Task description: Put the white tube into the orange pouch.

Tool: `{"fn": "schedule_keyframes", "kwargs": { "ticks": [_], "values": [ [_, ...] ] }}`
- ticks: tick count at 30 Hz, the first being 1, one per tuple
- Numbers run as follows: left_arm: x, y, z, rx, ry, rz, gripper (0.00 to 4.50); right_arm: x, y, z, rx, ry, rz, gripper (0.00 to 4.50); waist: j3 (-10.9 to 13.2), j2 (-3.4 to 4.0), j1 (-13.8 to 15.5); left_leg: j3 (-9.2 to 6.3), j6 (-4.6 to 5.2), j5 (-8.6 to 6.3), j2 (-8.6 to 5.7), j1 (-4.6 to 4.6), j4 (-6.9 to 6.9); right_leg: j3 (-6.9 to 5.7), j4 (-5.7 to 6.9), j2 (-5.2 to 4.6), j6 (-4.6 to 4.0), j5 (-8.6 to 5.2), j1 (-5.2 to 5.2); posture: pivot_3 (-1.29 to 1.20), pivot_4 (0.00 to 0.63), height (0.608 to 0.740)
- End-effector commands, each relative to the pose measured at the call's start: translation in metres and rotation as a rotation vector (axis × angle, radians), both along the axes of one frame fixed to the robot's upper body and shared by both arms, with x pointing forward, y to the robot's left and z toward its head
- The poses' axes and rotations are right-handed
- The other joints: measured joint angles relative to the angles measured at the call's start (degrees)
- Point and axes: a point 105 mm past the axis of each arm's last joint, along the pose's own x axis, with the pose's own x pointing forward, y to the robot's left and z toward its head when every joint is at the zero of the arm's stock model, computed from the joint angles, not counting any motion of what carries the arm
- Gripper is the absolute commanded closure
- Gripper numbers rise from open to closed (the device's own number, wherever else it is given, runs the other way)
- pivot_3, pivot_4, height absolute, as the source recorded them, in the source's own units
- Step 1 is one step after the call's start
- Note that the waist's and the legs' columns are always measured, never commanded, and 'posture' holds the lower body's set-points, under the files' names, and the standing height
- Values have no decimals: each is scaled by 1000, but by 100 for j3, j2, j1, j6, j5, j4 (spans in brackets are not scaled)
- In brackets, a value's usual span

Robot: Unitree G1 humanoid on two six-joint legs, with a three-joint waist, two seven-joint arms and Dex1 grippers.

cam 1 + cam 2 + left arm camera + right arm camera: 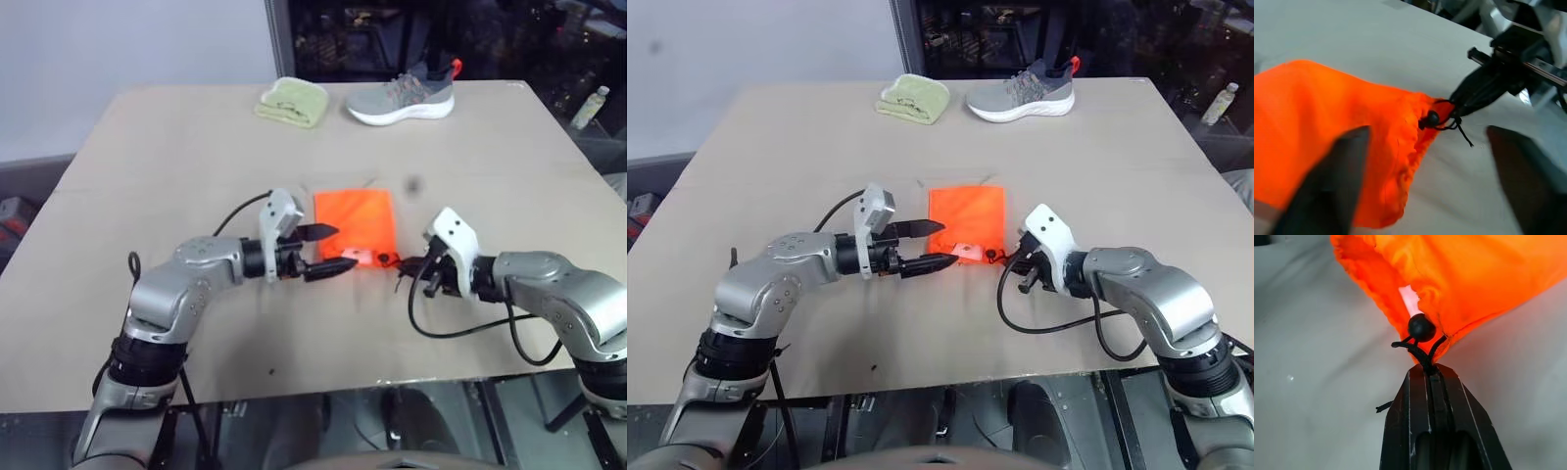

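orange pouch [1327, 127]: thin woven cloth, slight sheen, soft and wrinkled, puckered at the gathered mouth. black cord [1418, 350]: thin braided string, matt, with a round bead [1421, 327] of glossy hard plastic. white tube [969, 252]: small pale bit at the pouch mouth, smooth, probably plastic, too small to be sure. right gripper [1431, 374]: fingers of matt black plastic, flat faceted faces, dull highlights. left gripper [328, 249]: same matt black fingers, white glossy plastic housing behind. arms: brushed silver metal look, satin. table [176, 166]: flat beige board, matt, faintly scuffed. green cloth [292, 101]: soft towelling, fuzzy. shoe [404, 96]: grey knit upper, white smooth rubbery sole.
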Motion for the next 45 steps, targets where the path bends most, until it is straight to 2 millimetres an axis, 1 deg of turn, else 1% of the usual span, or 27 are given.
{"fn": "schedule_keyframes", "kwargs": {
  "ticks": [1, 4, 6, 8, 10, 13, 16, 17, 19, 22, 23, 25, 35, 36, 38, 40, 41, 42, 44, 45],
  "values": [
    [-5, -13, 8, 78, -145, -103, 59, 0, -2, 6, 9, -21, -6, 4500, 0, 0, -3, 1, 0, 0, 0, -1, 0, 0, -1, 0, 0, 0, 0, 0, 150, 740],
    [1, -25, 0, 173, -268, -180, 59, -1, -2, 8, 33, -3, -11, 4500, 0, 0, 9, 7, 0, 0, -1, -2, -1, -1, -2, 0, 0, 0, 0, 0, 150, 740],
    [7, -44, -3, 177, -301, -238, 59, 0, -4, 9, 35, 9, -22, 4500, 0, 0, 22, 10, 0, 0, 0, -2, -1, 0, -5, 0, -1, 0, 1, 0, 150, 740],
    [14, -52, -4, 149, -298, -237, 59, 2, -9, 4, -12, 7, -48, 4500, 0, 0, 38, 8, 1, 0, -2, -4, 0, -2, -12, 0, 0, 1, 6, 0, 150, 740],
    [20, -51, -5, 132, -286, -213, 59, 1, -12, -4, -61, 12, -56, 4500, 0, 0, 22, 7, 8, -4, -1, -5, 0, 2, -19, -1, 0, 1, 6, 0, 150, 740],
    [28, -42, -5, 111, -269, -162, 59, -5, -9, -15, -32, 66, -70, 4500, 0, 0, -26, 6, 9, -5, 4, -7, -3, 1, -19, 2, 1, 1, 0, 0, 150, 740],
    [31, -36, -2, 95, -267, -133, 59, -2, -11, -25, -29, 86, -111, 4500, 1, 1, -21, 6, 9, -5, 7, -7, -7, 1, -18, 5, 1, 1, -3, 0, 150, 740],
    [32, -34, -1, 92, -268, -123, 59, -5, -10, -28, -30, 101, -97, 4500, 1, 1, -17, 6, 9, -5, 6, -8, -7, 1, -18, 3, 1, 1, -3, 0, 150, 740],
    [33, -31, 0, 93, -271, -115, 59, -4, -11, -30, -20, 106, -106, 4500, 1, 1, 0, 8, 10, -6, 3, -8, -2, 3, -20, 0, 2, 2, -1, 0, 150, 740],
    [31, -29, 0, 92, -272, -111, 0, -6, -12, -33, -26, 108, -100, 3594, 1, 1, 4, 7, 12, -7, 1, -8, 2, 2, -21, -2, 3, 2, 2, 0, 150, 740],
    [30, -29, -1, 91, -272, -109, 0, -6, -12, -33, -28, 102, -105, 3376, 1, 1, 3, 6, 12, -7, 1, -8, 2, 2, -21, -1, 3, 2, 3, 0, 150, 740],
    [29, -28, -1, 90, -272, -102, 0, -7, -13, -34, -39, 100, -109, 2619, 1, 1, -5, 7, 12, -7, 3, -5, 2, 2, -19, 0, 3, 2, 3, 0, 150, 740],
    [28, -25, -3, 87, -275, -82, 0, -15, -14, -44, -35, 147, -139, 2619, 0, 0, -2, 5, 12, -7, 3, -3, 1, 1, -19, 0, 3, 2, 5, 0, 150, 740],
    [28, -25, -3, 85, -275, -82, 0, -16, -15, -46, -43, 151, -140, 3007, 0, 0, -2, 5, 12, -7, 3, -3, 1, 1, -19, 0, 3, 2, 6, 0, 150, 740],
    [27, -26, -3, 83, -276, -82, 0, -17, -15, -47, -43, 159, -139, 3483, 0, 0, -1, 5, 12, -7, 3, -3, 1, 1, -19, 0, 3, 2, 6, 0, 150, 740],
    [26, -26, -3, 81, -276, -87, 0, -16, -15, -46, -35, 153, -146, 4352, 0, 0, -3, 5, 12, -7, 3, -3, 2, 1, -19, 0, 3, 2, 6, 0, 150, 740],
    [25, -27, -3, 79, -277, -94, 0, -15, -16, -45, -42, 144, -146, 4471, 0, 0, -3, 5, 12, -7, 3, -2, 1, 1, -19, 0, 3, 2, 6, 0, 150, 740],
    [24, -27, -2, 78, -278, -102, 0, -14, -17, -42, -45, 133, -150, 4471, 0, 0, -3, 5, 12, -7, 3, -2, 1, 1, -19, 0, 3, 2, 6, 0, 150, 740],
    [22, -29, -2, 75, -280, -116, 0, -11, -21, -32, -47, 102, -157, 4471, 0, 0, 0, 5, 12, -7, 3, -3, 1, 1, -19, 0, 3, 2, 6, 0, 150, 740],
    [20, -29, -2, 76, -283, -128, 0, -9, -24, -23, -49, 75, -160, 4471, 0, 0, 1, 5, 12, -7, 3, -3, 1, 1, -20, 0, 3, 2, 6, 0, 150, 740]
  ]
}}
